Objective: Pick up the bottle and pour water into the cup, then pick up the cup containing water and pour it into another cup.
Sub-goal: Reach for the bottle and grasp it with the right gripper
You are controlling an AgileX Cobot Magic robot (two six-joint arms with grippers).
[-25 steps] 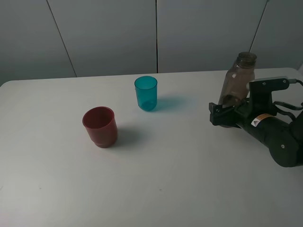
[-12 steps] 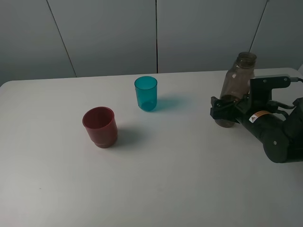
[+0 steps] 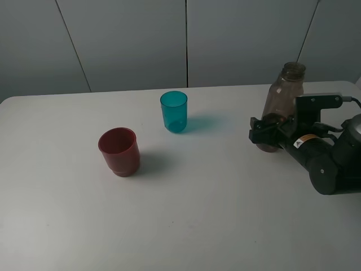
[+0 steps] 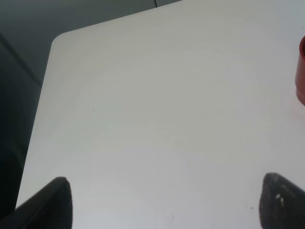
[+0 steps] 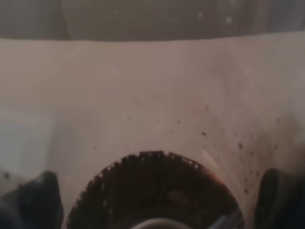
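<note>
Right now my right end effector sits at the right of the frame, its 2 jaws spread wide, 1 on each side of the lower body of the bottle; whether they touch it I cannot tell. The bottle stands upright on the desk, long axis vertical, straight ahead of my palm, so closing should be enough. Farther left stands the cup, teal, and beyond it, left of centre, another cup, red. My left end effector, also spread, hovers over bare desk, so my right arm is nearer.
</note>
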